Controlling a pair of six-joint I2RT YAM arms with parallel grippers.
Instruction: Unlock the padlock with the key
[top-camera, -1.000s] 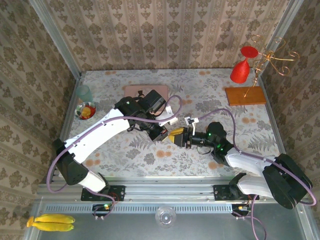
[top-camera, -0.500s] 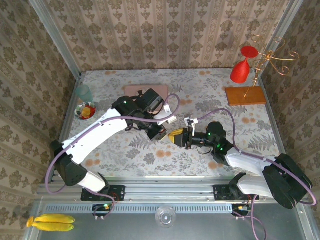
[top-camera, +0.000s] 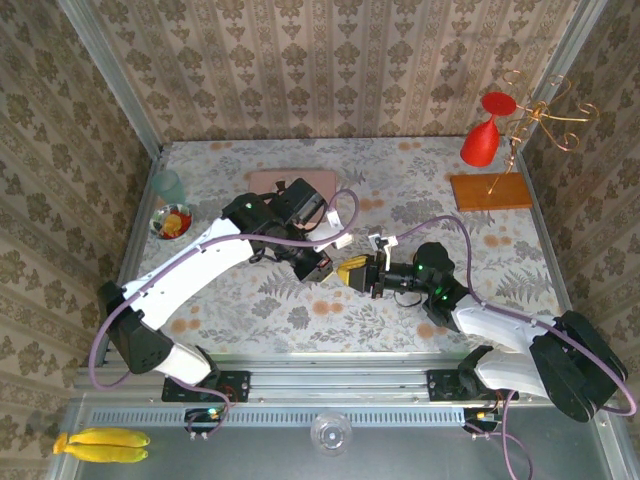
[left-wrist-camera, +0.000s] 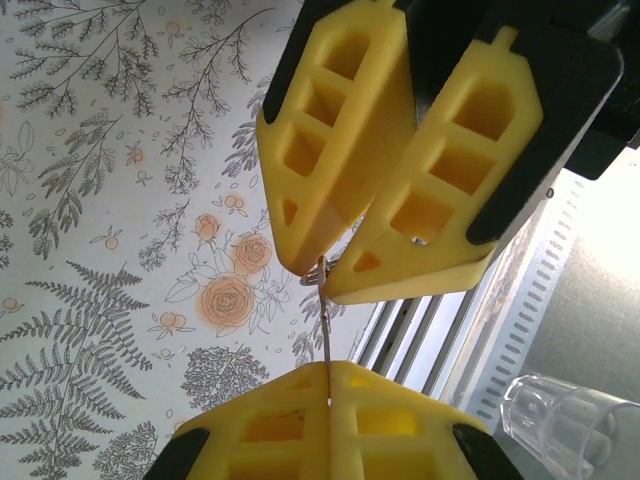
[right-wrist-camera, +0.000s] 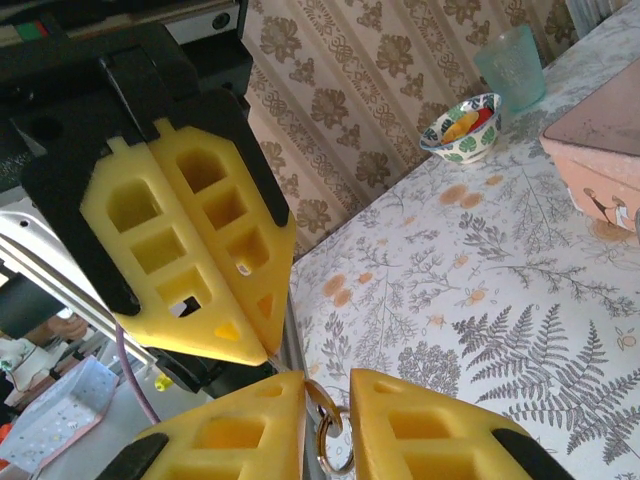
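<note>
Claws meet tip-to-tip: left claw (left-wrist-camera: 328, 372) pinching thin key (left-wrist-camera: 327, 325), right claw (right-wrist-camera: 327, 385) still part open around its ring (left-wrist-camera: 318, 271).

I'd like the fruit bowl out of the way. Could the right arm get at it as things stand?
Probably not. The bowl sits at the far left, and the left arm stretches across between it and the right hand, which is out over the middle.

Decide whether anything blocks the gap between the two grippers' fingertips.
Nothing visible does, except the key. A thin metal piece runs straight from the left gripper, whose fingers are shut, up to the small ring between the right gripper's still-open fingers.
</note>
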